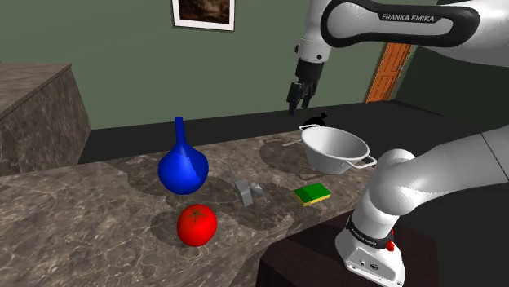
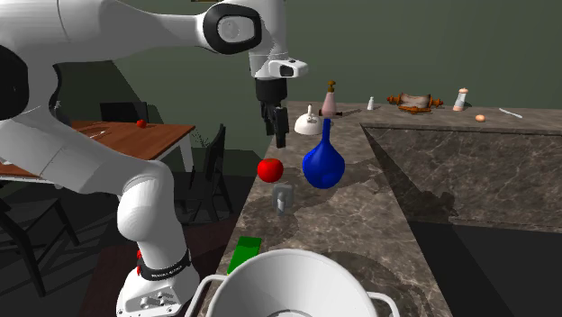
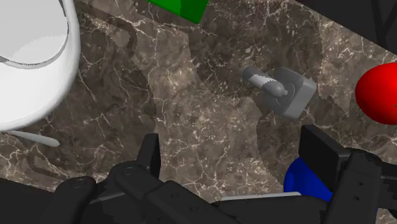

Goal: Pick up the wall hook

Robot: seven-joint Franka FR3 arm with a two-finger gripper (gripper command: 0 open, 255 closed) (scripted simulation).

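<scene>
Fingers (image 3: 318,149) of my end effector (image 1: 298,102) stand apart, high over the counter (image 1: 106,212) where the grey wall hook (image 1: 247,192) lies.

— What's on that dark marble counter (image 1: 98,204)?
— A blue vase (image 1: 183,167), upright. A red tomato (image 1: 196,225) sits near it, toward the counter's front edge.
— And further off?
— A green sponge (image 1: 312,193), well apart from the vase toward the shoulder view's right. A white colander (image 1: 334,149) is farther from the vase still, same side.
</scene>
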